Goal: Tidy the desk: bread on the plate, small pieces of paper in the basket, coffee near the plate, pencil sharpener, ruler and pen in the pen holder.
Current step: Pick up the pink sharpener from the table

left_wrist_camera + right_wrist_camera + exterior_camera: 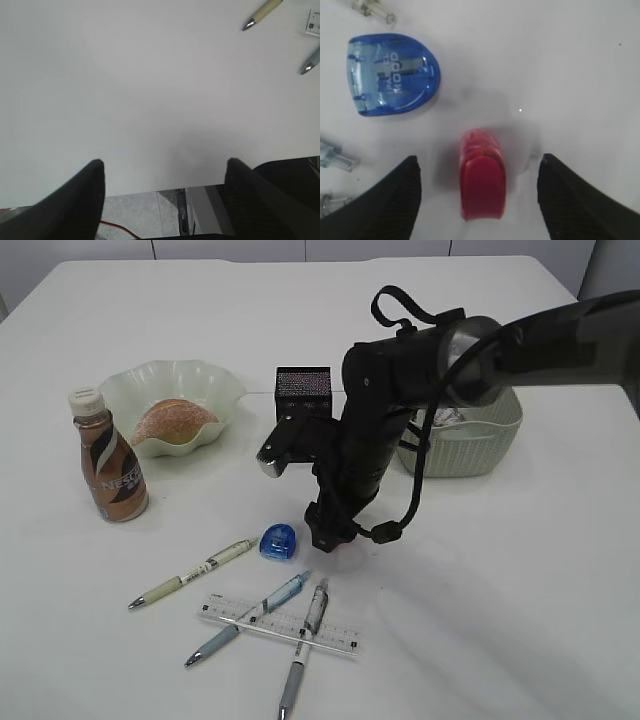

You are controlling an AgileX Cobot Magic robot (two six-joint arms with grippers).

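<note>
- Your right gripper [477, 197] hangs low over the table [500, 590], fingers [390, 200] spread wide, holding nothing. A small red sharpener [481, 180] lies on the table between them, touching neither.
- The blue sharpener [392, 75] lies at about 10 o'clock from the red one in the right wrist view, near but apart. Risk: if you close off-centre, a finger may shove the red piece toward the blue one or flick it away.
- The red sharpener looks small and smooth, so I judge it likely to squirt out of a hard pinch. Come down square first.
- Your left gripper [162, 200] sits at the table's near edge, fingers spread, empty. It's clear of everything.
- The pen holder [303, 388] stands at 12 o'clock from the blue sharpener in the exterior view, partly behind the right arm. Risk: the arm's bulk may clip it on the lift and tip it.
- Two pens [193, 573] and the ruler [280, 626] lie at 6 to 7 o'clock from the sharpeners, a third pen at about 8 o'clock. Two pens cross over the ruler, so dragging one could pull the rest along.
- The bread [172, 423] is already in the plate [215, 380], the coffee [108, 462] just beside it at 7 o'clock.
- The basket [470, 450] sits at 3 o'clock of the pen holder. Something pale is inside; can't tell what.
</note>
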